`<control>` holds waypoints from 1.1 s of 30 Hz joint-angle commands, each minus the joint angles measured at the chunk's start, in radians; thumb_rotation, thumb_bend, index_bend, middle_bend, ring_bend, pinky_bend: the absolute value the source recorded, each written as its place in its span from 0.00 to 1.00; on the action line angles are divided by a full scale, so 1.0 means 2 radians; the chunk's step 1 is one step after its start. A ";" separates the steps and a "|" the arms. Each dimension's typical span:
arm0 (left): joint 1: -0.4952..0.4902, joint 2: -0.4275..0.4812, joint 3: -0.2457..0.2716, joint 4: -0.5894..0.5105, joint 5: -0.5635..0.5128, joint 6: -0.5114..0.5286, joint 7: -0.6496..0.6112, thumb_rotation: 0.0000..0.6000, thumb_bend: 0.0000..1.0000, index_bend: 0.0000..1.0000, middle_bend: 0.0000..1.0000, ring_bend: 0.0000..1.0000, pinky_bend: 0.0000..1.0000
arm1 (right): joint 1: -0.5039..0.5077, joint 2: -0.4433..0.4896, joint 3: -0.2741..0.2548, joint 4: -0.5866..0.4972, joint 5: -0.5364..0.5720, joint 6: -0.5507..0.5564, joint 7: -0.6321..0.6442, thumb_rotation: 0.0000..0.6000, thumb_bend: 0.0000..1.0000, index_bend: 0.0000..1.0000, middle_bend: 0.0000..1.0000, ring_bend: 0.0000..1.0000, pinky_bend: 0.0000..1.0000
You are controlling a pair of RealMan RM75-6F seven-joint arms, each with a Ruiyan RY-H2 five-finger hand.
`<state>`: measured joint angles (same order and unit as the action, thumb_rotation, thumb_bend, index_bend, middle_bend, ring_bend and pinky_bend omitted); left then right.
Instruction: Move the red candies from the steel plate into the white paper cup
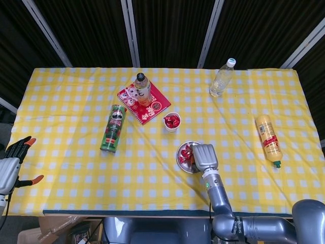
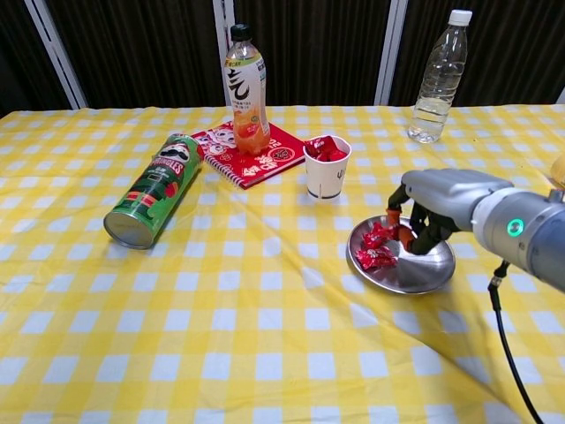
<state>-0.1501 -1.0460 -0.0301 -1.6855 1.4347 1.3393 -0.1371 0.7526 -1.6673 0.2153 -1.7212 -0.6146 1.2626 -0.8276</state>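
Yellow-checked tablecloth (image 2: 229,300), dark curtains behind. Steel plate (image 2: 422,272) sits just in front of the white paper cup (image 2: 326,177), which already has red candies in it. Right hand (image 2: 422,215) over the plate's far side, fingers curled down onto a red candy (image 2: 402,235); a firm grip can't be confirmed. More candies (image 2: 374,257) lie beside it, to its left. Left hand (image 1: 11,165) off table edge, fingers apart, holding nothing.

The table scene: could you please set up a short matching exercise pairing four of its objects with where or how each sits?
Things:
1. chips can
2. orange drink bottle
3. paper cup
4. steel plate

Places:
A. standing on the red notebook
B. under the right hand
C. lying on its side
D. upright, holding red candies

Pairs: 1-C, 2-A, 3-D, 4-B
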 commanded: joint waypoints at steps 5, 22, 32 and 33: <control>-0.001 0.000 0.000 0.000 -0.002 -0.002 0.001 1.00 0.03 0.00 0.00 0.00 0.00 | 0.023 0.029 0.049 -0.018 -0.007 0.000 0.004 1.00 0.64 0.55 0.82 0.90 0.92; -0.007 -0.002 -0.004 -0.010 -0.018 -0.015 0.020 1.00 0.03 0.00 0.00 0.00 0.00 | 0.100 -0.021 0.095 0.136 0.018 -0.095 0.052 1.00 0.64 0.55 0.82 0.90 0.92; -0.009 0.000 -0.006 -0.011 -0.024 -0.019 0.018 1.00 0.03 0.00 0.00 0.00 0.00 | 0.130 -0.055 0.098 0.222 0.033 -0.129 0.063 1.00 0.64 0.55 0.82 0.90 0.92; -0.009 0.000 -0.006 -0.011 -0.024 -0.020 0.018 1.00 0.03 0.00 0.00 0.00 0.00 | 0.132 -0.057 0.098 0.228 0.034 -0.132 0.064 1.00 0.64 0.55 0.82 0.90 0.92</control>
<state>-0.1676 -1.0466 -0.0419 -1.7074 1.3861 1.2988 -0.1018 1.0040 -1.7671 0.4106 -1.2878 -0.5532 1.0138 -0.7064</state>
